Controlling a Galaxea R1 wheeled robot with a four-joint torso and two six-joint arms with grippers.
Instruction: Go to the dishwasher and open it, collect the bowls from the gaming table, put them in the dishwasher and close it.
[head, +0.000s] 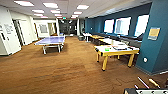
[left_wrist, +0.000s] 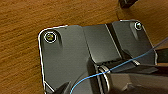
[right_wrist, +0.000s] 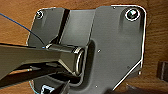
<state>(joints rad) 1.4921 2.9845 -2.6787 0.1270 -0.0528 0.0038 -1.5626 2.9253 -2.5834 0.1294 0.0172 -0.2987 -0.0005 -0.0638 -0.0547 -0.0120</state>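
A wide room with a brown wood-patterned floor (head: 62, 70) is seen from the head view. The gaming table (head: 116, 51), white-topped with a yellow rim and yellow legs, is located to the right of centre, close beside the dark teal wall (head: 155, 45). A small lime-green object (head: 107, 49), taken to be one of the bowls, is observed on the near part of its top; other items further along the top cannot be identified. A blue table-tennis table (head: 50, 40) is noted well apart from it, left of centre and further back. More tables are ranged along the right wall beneath bright windows (head: 122, 25). At the lower right edge, part of a table-football table (head: 147, 90) with rods is recorded. White doors (head: 10, 32) are seen along the left wall. In both wrist views the robot's own dark plate is seen above the wooden floor. Whether the left or the right gripper is open or closed cannot be told from these views.
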